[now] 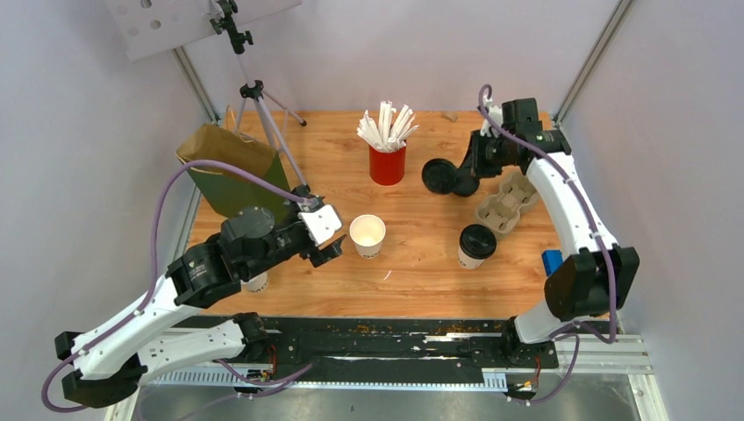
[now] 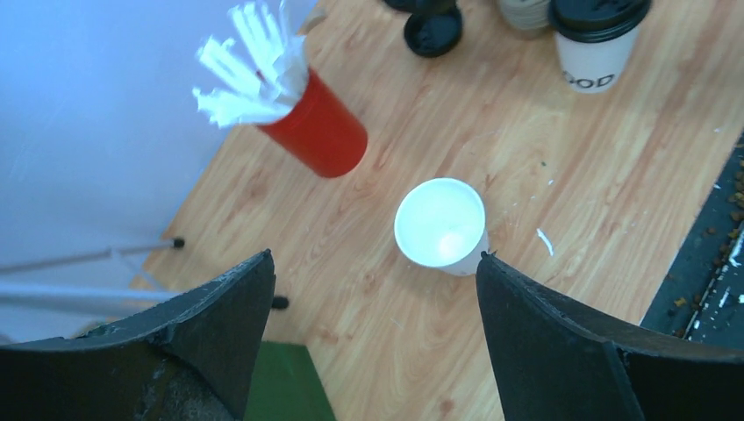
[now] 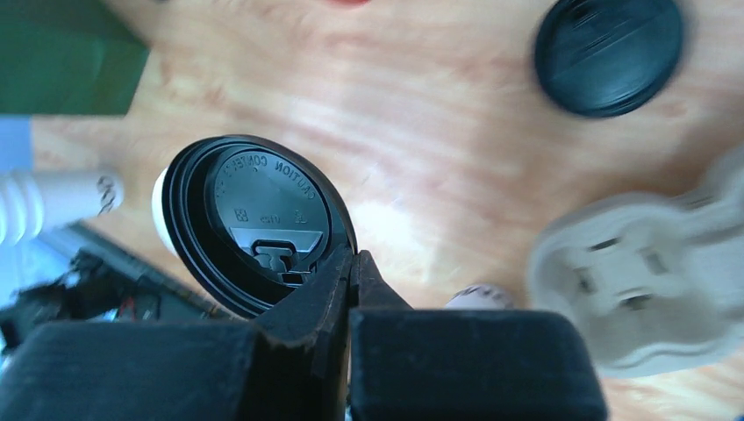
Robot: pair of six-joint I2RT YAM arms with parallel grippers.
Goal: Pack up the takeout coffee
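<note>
The takeout coffee [image 1: 475, 246], with its lid on, stands on the table [image 1: 421, 281], in front of the red cup [image 1: 387, 164] and to its right. It is not packed yet. An open white cup [image 1: 367, 235] with no lid stands right in front of the red cup. The left tool [image 2: 375, 259] is spread wide near it and holds nothing. The right tool [image 3: 352, 263] is pinched tight on the rim of a loose black lid [image 3: 254, 215], to the right of the red cup. The green bag [image 1: 232, 171] stands on the red cup's left. I think most of the job is left to do.
</note>
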